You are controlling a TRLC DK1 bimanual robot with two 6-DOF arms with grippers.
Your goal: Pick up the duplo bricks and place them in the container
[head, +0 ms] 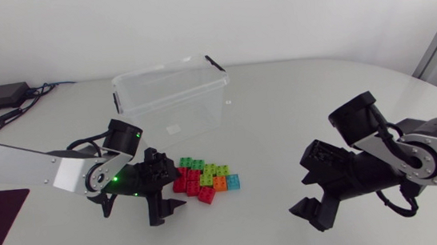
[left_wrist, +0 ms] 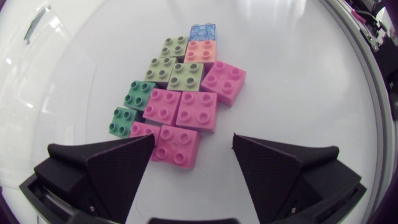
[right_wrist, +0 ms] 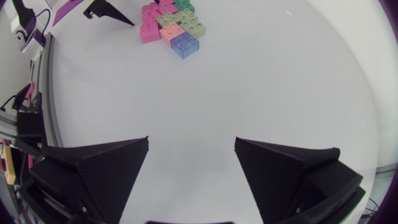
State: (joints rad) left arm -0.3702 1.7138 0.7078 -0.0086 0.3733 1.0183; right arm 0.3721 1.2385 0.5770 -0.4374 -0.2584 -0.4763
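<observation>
While the fingers of your left gripper [left_wrist: 193, 137] stand spread just beside the duplo bricks [head: 206, 180] clustered mid-worktop [head: 282, 116], near the clear container [head: 201, 108] toward the far edge, your right gripper [right_wrist: 191, 139] hangs equally spread, well apart.

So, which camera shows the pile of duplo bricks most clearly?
The left wrist view: the duplo bricks lie close ahead of the left gripper, every stud and colour distinct. The head view shows them small, near the clear container. The right wrist view shows only some, far ahead.
</observation>
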